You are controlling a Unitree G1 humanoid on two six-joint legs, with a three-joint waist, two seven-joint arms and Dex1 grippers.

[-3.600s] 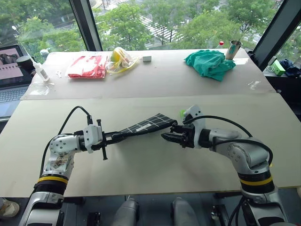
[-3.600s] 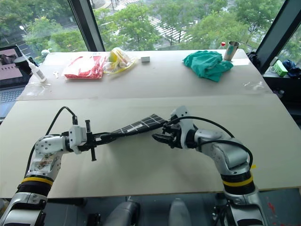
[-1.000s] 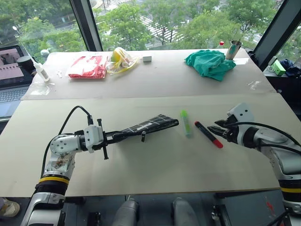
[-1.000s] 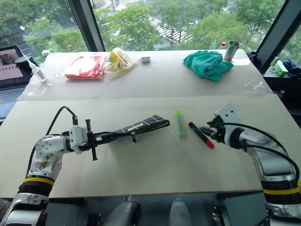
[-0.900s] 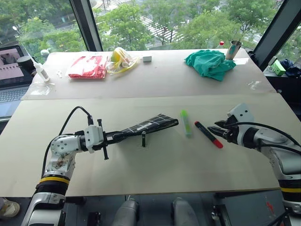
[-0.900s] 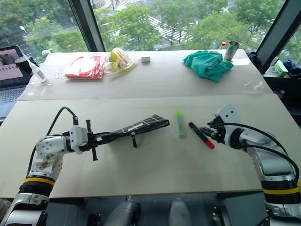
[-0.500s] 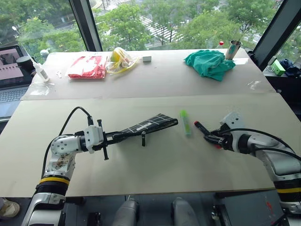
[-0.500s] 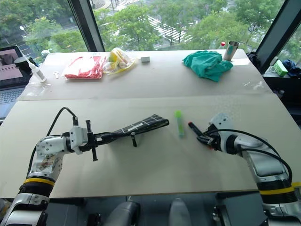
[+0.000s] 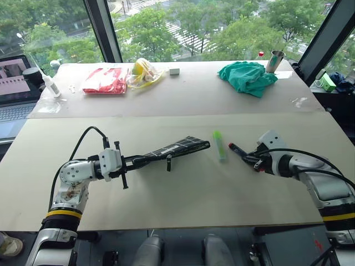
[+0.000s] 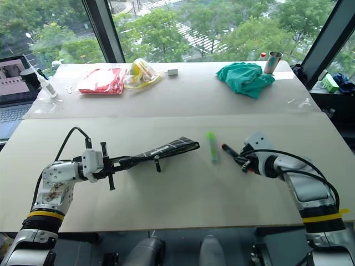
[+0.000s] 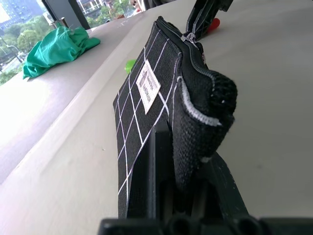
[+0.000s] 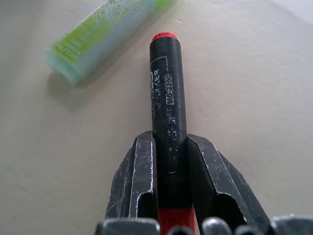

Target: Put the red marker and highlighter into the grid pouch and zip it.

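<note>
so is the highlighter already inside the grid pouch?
No, the highlighter lies on the table between the grid pouch and the red marker.

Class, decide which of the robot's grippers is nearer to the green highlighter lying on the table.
Right. The right gripper, shut on the red marker, sits just beside the highlighter. The left gripper is farther off, holding the grid pouch by the end nearest the left arm.

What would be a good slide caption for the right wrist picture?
The right pincer closes its two black fingers around the red marker on the pale table, with the green highlighter lying just beyond.
</note>
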